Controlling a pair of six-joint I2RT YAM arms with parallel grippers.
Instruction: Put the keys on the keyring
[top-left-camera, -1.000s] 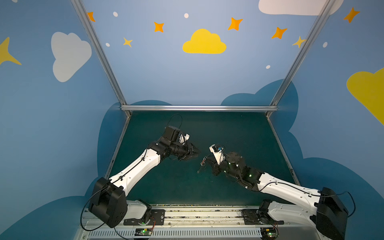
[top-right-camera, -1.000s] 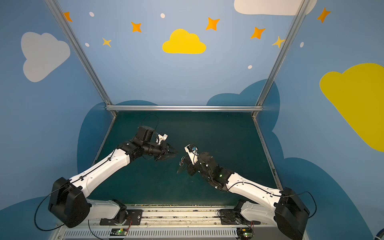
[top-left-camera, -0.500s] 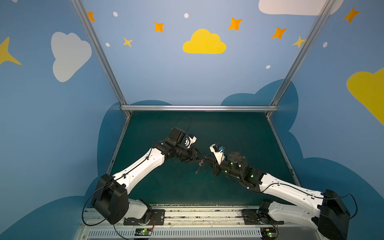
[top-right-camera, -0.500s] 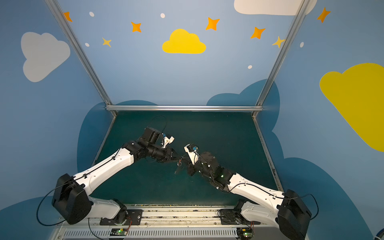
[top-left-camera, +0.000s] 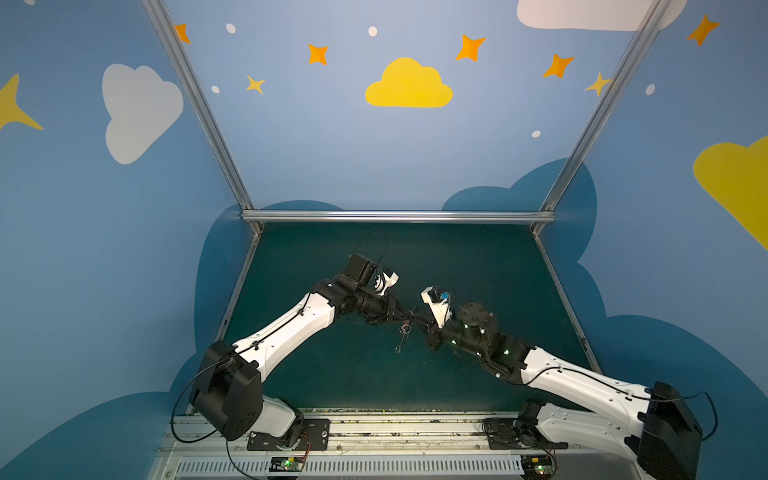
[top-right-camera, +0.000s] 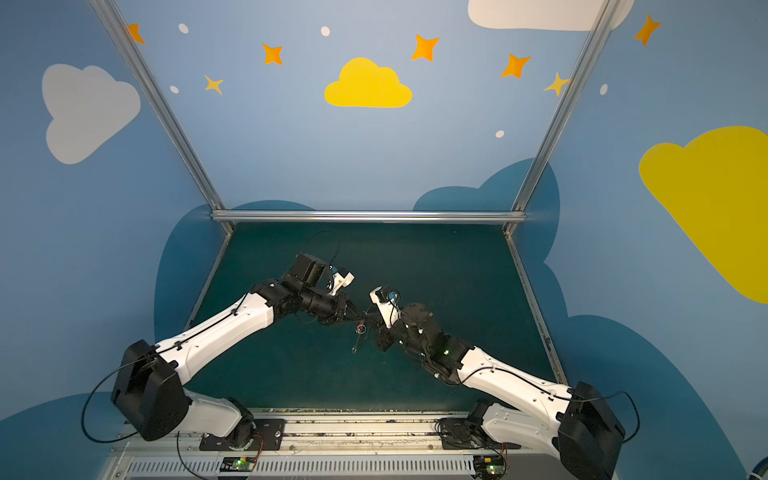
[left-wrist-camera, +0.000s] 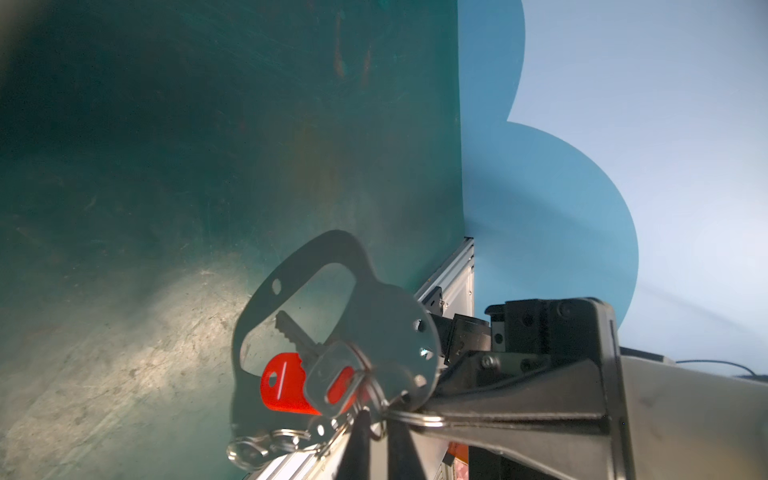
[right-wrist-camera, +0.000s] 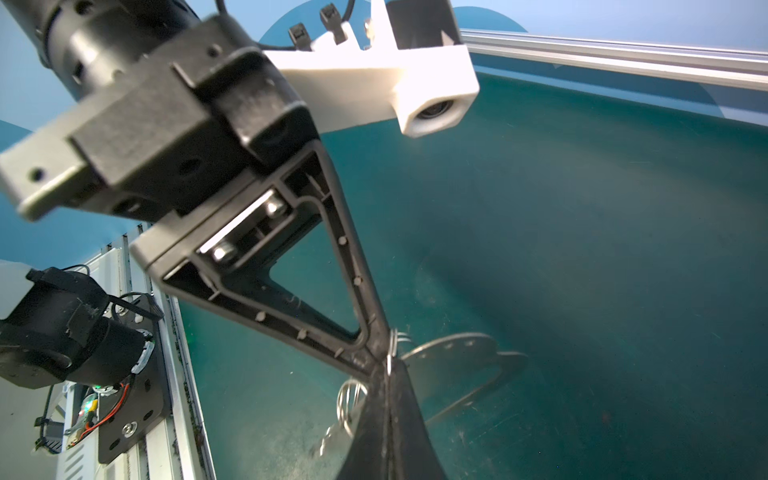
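Over the scuffed green desk, a flat grey holed plate hangs in mid-air. The silver key and its glossy red tag hang in front, partly screening it and its opening. The thin wire keyring is pinched in the closed right fingers. The left fingers, also closed, meet it, their hold unclear. More rings hang beside the plate.

On my screen I saw blue walls painted with yellow and white clouds and orange stars, silver metal rails along the edges, and a scratched dark green bench.
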